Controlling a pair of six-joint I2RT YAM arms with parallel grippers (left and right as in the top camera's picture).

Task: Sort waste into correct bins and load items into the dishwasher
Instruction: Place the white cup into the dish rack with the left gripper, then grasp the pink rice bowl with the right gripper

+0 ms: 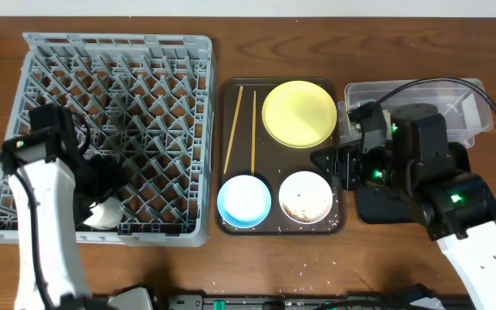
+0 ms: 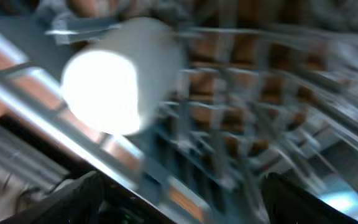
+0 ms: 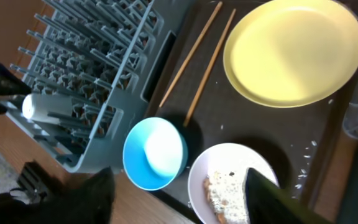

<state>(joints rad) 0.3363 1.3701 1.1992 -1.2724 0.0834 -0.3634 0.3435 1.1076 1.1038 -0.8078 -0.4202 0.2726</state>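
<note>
Very little of the job looks done. The dish rack (image 1: 119, 52) holds only one thing that we can make out, a white cup (image 1: 103, 213) lying on its side in the near left corner. The yellow plate (image 1: 300, 112), the light blue bowl (image 1: 244, 200), the small white bowl (image 1: 306, 198) and the two chopsticks (image 1: 253, 129) all sit on the dark brown tray (image 1: 274, 164) between the rack and the bins, so we judge that every one of them is yet to be loaded.

The sorting looks unstarted too. The food scraps (image 3: 229, 193) and rice lie in the small white bowl, with loose grains on the brown tray. The clear tub (image 1: 455, 90) and the black tray (image 1: 377, 207) stand at the right end of the bench (image 1: 231, 258), partly hidden by the right arm. We cannot tell what they hold, and we see no snack wrapper anywhere.

The left fingers (image 2: 79, 202) hang over the rack near the cup. Their wrist view is badly blurred, but they show spread wide with nothing between them. The right fingers (image 3: 95, 199) are also parted and empty, above the white bowl with the scraps, which we take for the next thing to be handled.
</note>
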